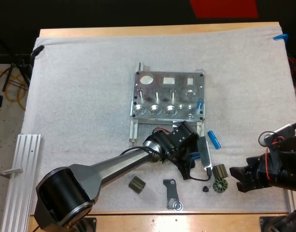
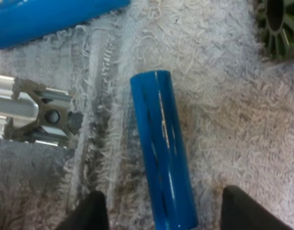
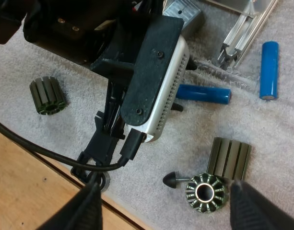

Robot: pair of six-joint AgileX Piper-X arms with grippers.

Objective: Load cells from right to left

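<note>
Loading looks barely begun: first cell (image 1: 200,103) at 4 o'clock of fixture (image 1: 169,96); left gripper (image 2: 166,209) jaws wide astride second cell (image 2: 161,143); right gripper (image 3: 170,203) jaws wide, empty.

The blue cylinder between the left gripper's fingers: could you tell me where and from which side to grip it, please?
Grip the blue cylinder across its middle, coming straight down from above. It lies flat on the mat, its long axis running between the open left gripper's fingers, so they would likely close squarely on its curved sides. The fixture's rail end lies clear of it.
</note>
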